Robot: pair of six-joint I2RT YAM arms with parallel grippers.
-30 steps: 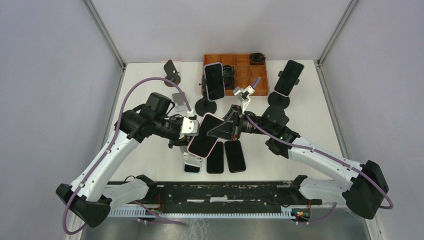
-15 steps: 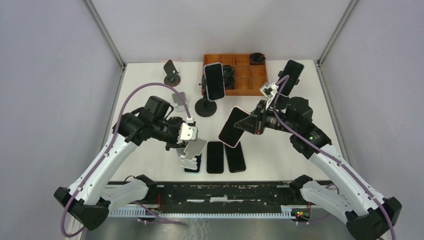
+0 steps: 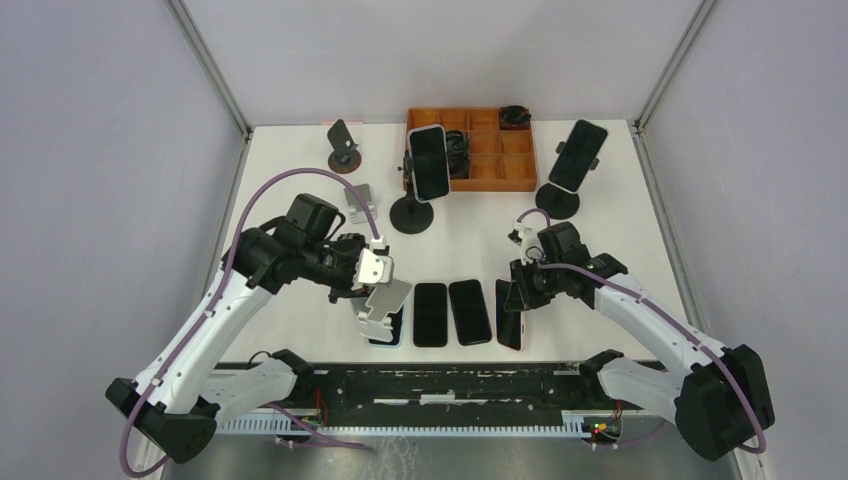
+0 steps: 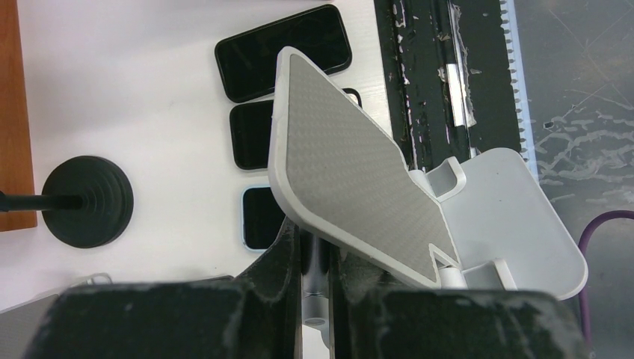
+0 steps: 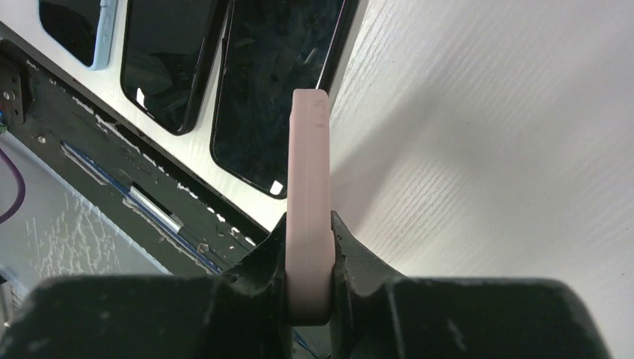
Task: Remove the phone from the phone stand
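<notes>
My left gripper (image 3: 358,275) is shut on the hinge post of a white phone stand (image 3: 384,298) with a grey pad and holds it above the left end of the phone row. The left wrist view shows the stand (image 4: 359,172) empty, with the fingers (image 4: 284,250) clamped under it. My right gripper (image 3: 522,296) is shut on a pink-cased phone (image 3: 510,320), held on edge low over the table just right of the row. The right wrist view shows the pink phone (image 5: 309,172) edge-on between the fingers (image 5: 345,250).
Three phones lie flat near the front edge: a blue-cased one (image 3: 384,332) partly under the stand and two black ones (image 3: 431,314), (image 3: 469,311). An orange tray (image 3: 490,178), two phones on black stands (image 3: 428,163), (image 3: 577,157), an empty black stand (image 3: 343,146) and a silver stand (image 3: 359,200) are behind.
My right gripper carried the pink phone off the stand, swung right, then came down beside the row of phones. My left gripper kept hold of the stand and barely moved.
</notes>
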